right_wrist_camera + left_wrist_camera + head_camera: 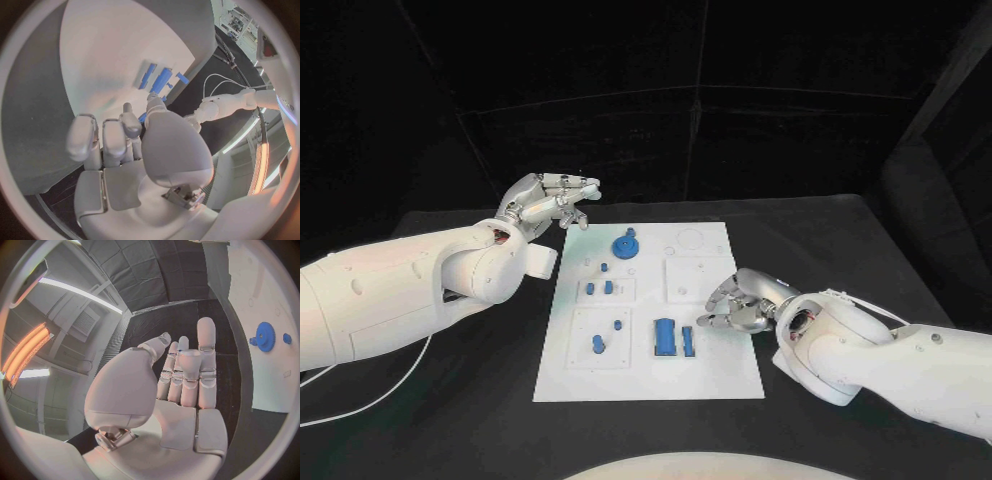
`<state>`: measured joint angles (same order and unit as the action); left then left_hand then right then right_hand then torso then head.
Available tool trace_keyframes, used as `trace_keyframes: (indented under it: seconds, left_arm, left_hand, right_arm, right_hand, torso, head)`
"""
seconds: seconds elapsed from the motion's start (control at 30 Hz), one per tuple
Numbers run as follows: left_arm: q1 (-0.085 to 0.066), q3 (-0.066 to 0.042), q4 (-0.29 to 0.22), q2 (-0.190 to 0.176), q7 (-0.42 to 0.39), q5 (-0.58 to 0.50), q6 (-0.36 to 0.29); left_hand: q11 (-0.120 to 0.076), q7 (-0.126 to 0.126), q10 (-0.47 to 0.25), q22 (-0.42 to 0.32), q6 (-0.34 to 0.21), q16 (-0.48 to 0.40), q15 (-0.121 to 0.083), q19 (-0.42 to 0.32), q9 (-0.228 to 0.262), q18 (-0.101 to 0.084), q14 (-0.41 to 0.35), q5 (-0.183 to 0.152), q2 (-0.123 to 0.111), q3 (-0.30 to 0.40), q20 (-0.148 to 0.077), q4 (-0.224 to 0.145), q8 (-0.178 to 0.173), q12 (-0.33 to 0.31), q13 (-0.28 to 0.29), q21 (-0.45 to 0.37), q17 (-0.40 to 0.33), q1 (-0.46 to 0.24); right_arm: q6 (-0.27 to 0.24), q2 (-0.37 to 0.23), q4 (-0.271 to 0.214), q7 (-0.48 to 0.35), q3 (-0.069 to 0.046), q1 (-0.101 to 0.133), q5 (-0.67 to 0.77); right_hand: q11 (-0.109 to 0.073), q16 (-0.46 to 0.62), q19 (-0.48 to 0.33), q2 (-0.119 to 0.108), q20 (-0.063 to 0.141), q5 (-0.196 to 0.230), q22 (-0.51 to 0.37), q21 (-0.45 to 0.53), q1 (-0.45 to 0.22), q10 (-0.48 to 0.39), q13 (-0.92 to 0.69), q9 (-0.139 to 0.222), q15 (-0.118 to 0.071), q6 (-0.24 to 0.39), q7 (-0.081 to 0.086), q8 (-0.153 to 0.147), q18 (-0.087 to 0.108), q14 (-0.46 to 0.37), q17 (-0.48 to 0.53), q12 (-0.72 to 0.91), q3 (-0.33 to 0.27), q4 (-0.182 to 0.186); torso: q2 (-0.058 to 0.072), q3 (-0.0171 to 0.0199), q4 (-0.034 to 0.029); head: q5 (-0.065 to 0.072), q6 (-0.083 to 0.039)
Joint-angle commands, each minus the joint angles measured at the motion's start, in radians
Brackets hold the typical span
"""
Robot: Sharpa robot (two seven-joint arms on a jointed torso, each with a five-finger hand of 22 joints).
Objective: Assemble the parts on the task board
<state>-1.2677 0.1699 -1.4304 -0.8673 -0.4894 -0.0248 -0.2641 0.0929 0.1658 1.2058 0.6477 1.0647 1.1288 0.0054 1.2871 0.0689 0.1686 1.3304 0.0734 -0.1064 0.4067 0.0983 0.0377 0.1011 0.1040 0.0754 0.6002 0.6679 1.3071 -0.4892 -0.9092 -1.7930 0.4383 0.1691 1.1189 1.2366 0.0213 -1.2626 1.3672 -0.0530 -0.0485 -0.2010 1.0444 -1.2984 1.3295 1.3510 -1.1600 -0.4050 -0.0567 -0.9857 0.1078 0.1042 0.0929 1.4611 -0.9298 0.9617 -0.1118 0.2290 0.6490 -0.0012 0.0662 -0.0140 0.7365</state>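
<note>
The white task board [718,380] lies in the middle of the black table. On it are a blue gear [626,246] [265,336], several small blue pegs [599,288], a blue block [666,338] [161,80] and a thin blue bar [688,340] [148,75]. My left hand [553,205] [181,375] hangs above the table off the board's far left corner, fingers stretched out, holding nothing. My right hand [737,303] [134,145] hovers at the board's right edge, fingers curled in. Nothing is pinched between its thumb and a fingertip.
Black table [848,230] surrounds the board on all sides, with dark curtains behind. A white cable [365,400] trails on the table under my left arm. The board's near right quarter is bare white except for the blue block and bar at its inner edge.
</note>
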Motion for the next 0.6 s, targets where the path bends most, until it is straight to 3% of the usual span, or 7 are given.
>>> trace_keyframes:
  seconds: [0.03, 0.07, 0.13, 0.3, 0.4, 0.47, 0.6]
  left_arm:
    - [0.0, -0.001, 0.022, 0.015, -0.024, -0.088, -0.002]
    - [0.001, -0.001, 0.028, 0.018, -0.024, -0.096, -0.003]
    - [0.006, -0.001, 0.053, 0.032, -0.027, -0.114, -0.005]
    - [0.023, -0.001, 0.133, 0.077, -0.04, -0.134, 0.014]
    - [0.029, -0.001, 0.179, 0.103, -0.045, -0.138, 0.036]
    - [0.034, -0.001, 0.211, 0.122, -0.05, -0.14, 0.048]
    - [0.041, -0.002, 0.26, 0.149, -0.06, -0.141, 0.049]
  left_hand:
    - [-0.001, -0.001, -0.006, -0.008, -0.002, -0.05, 0.003, -0.024, 0.0, 0.012, -0.048, 0.002, 0.001, -0.017, 0.008, 0.001, 0.002, 0.005, 0.001, -0.021, -0.079, -0.012]
    - [0.0, 0.0, -0.006, -0.012, -0.002, -0.08, 0.004, -0.038, 0.0, 0.012, -0.071, 0.002, 0.001, -0.02, 0.009, 0.001, 0.002, 0.006, 0.001, -0.03, -0.126, -0.01]
    - [0.003, 0.002, -0.008, -0.032, -0.002, -0.154, 0.009, -0.091, 0.0, 0.013, -0.133, 0.002, 0.003, -0.032, 0.014, 0.003, 0.003, 0.009, 0.001, -0.071, -0.205, -0.005]
    - [0.023, 0.016, -0.046, -0.117, -0.019, -0.391, 0.042, -0.242, -0.003, 0.007, -0.272, 0.004, 0.012, -0.045, 0.043, 0.006, -0.005, -0.008, -0.01, -0.211, -0.325, 0.012]
    - [0.052, 0.03, -0.1, -0.207, -0.066, -0.574, 0.09, -0.384, -0.004, -0.012, -0.356, 0.003, 0.008, -0.057, 0.085, 0.012, -0.027, -0.035, -0.012, -0.348, -0.407, 0.014]
    - [0.065, 0.034, -0.126, -0.269, -0.082, -0.667, 0.113, -0.472, -0.003, -0.013, -0.381, 0.002, 0.007, -0.075, 0.114, 0.015, -0.03, -0.038, -0.012, -0.434, -0.45, 0.017]
    - [0.075, 0.036, -0.154, -0.345, -0.089, -0.801, 0.136, -0.522, -0.003, 0.015, -0.389, 0.003, 0.022, -0.109, 0.164, 0.018, -0.026, -0.037, -0.012, -0.511, -0.513, 0.028]
  right_arm:
    - [-0.067, 0.016, 0.094, -0.374, -0.002, 0.034, -0.389]
    - [-0.063, 0.022, 0.115, -0.408, -0.002, 0.039, -0.435]
    - [-0.038, 0.048, 0.191, -0.518, -0.003, 0.052, -0.582]
    - [0.052, 0.143, 0.399, -0.736, -0.005, 0.066, -0.815]
    - [0.098, 0.206, 0.51, -0.804, -0.025, 0.068, -0.874]
    - [0.13, 0.247, 0.579, -0.843, -0.037, 0.069, -0.911]
    - [0.184, 0.312, 0.68, -0.892, -0.048, 0.069, -0.948]
  right_hand:
    - [0.003, 0.079, -0.06, 0.016, -0.005, -0.008, -0.143, 0.091, 0.052, -0.09, 0.165, 0.014, 0.005, 0.008, 0.006, -0.012, 0.033, -0.026, 0.118, -0.234, 0.0, -0.025]
    - [0.008, 0.118, -0.087, 0.026, -0.005, -0.005, -0.204, 0.135, 0.065, -0.119, 0.232, 0.02, 0.009, 0.008, 0.005, -0.015, 0.044, -0.04, 0.168, -0.323, 0.0, -0.029]
    - [0.015, 0.336, -0.228, 0.05, -0.014, -0.003, -0.505, 0.35, 0.107, -0.196, 0.338, 0.032, 0.016, 0.004, 0.016, -0.019, 0.089, -0.141, 0.454, -0.464, 0.012, -0.041]
    - [0.084, 0.617, -0.354, 0.073, -0.071, 0.005, -0.665, 0.613, 0.183, -0.327, 0.615, 0.071, 0.081, -0.001, 0.064, -0.038, 0.083, -0.287, 0.57, -0.754, 0.04, -0.05]
    - [0.11, 0.769, -0.406, 0.078, -0.105, 0.014, -0.745, 0.743, 0.196, -0.347, 0.716, 0.108, 0.12, 0.022, 0.086, -0.042, 0.083, -0.352, 0.642, -0.826, 0.046, -0.058]
    - [0.12, 0.863, -0.437, 0.079, -0.13, 0.016, -0.795, 0.823, 0.201, -0.345, 0.768, 0.131, 0.141, 0.028, 0.084, -0.043, 0.08, -0.402, 0.69, -0.85, 0.05, -0.067]
    - [0.127, 0.998, -0.424, 0.09, -0.164, 0.021, -0.882, 0.953, 0.195, -0.32, 0.885, 0.187, 0.159, 0.025, 0.088, -0.042, 0.094, -0.398, 0.775, -0.887, 0.06, -0.096]
  torso:
    - [-0.023, -0.0035, 0.004]
    - [-0.027, -0.0034, 0.0049]
    - [-0.037, -0.0054, 0.0073]
    - [-0.059, -0.0037, 0.0115]
    - [-0.064, -0.0023, 0.0122]
    - [-0.067, 0.0001, 0.0118]
    - [-0.071, 0.0018, 0.0103]
  head:
    - [0.013, -0.032]
    - [0.013, -0.036]
    - [0.012, -0.045]
    - [0.009, -0.089]
    - [0.005, -0.106]
    - [0.002, -0.116]
    - [0.004, -0.132]
